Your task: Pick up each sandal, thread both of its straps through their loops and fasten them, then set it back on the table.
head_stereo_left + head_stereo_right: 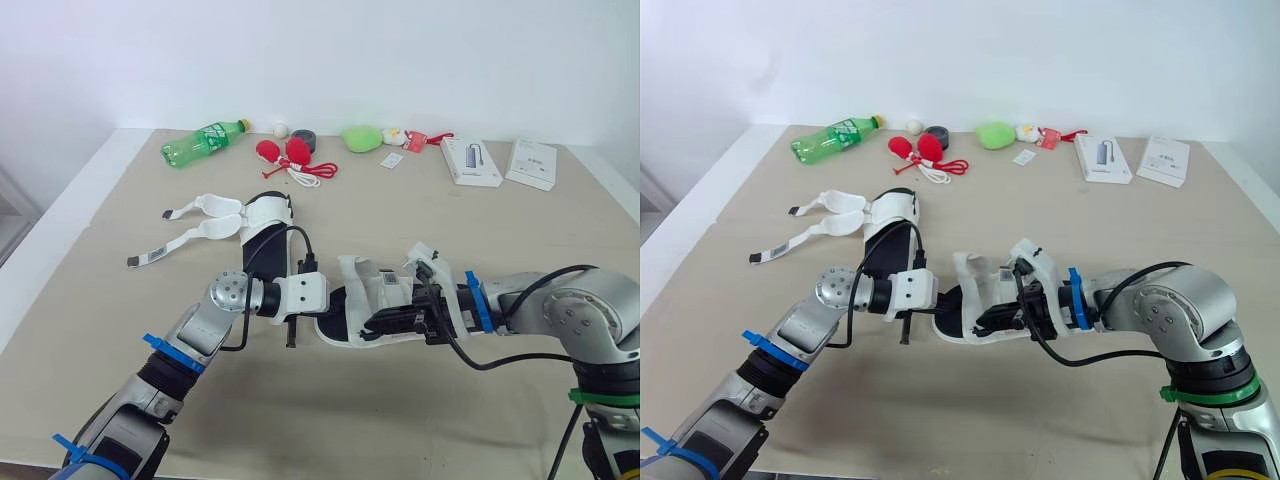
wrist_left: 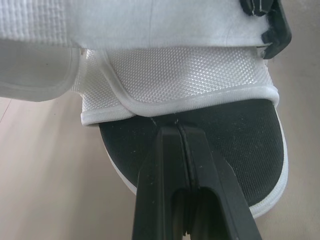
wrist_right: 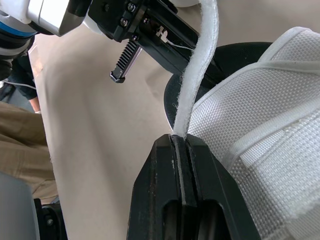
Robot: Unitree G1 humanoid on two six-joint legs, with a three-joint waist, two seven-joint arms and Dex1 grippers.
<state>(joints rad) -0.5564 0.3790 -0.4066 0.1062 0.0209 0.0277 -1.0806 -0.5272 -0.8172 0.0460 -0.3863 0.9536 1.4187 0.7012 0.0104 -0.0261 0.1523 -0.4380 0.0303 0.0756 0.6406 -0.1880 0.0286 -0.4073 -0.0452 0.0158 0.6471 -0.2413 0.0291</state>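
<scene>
One sandal [image 1: 368, 300] sits low in the middle of the left eye view, between the two arms and just over the beige table [image 1: 450, 225]. It has a black footbed rimmed by a white sole and white woven mesh uppers edged in smooth white piping. The right gripper [image 3: 179, 141], reaching in from the right of the frame, has its black fingers clamped on a white fleecy strap [image 3: 200, 65]. The strap stands up out of the fingertips and curves away beside the ribbed mesh band. The left gripper [image 2: 177, 131] comes in from the left with its fingers pressed together. They lie over the black footbed with their tips at the piped hem of the mesh. They do not pinch that hem. The second sandal [image 1: 262, 222] lies flat on the table above and left of centre. It has the same black-and-white build, and its two straps [image 1: 190, 222] are undone and trail out towards the left edge, each ending in a dark tab.
</scene>
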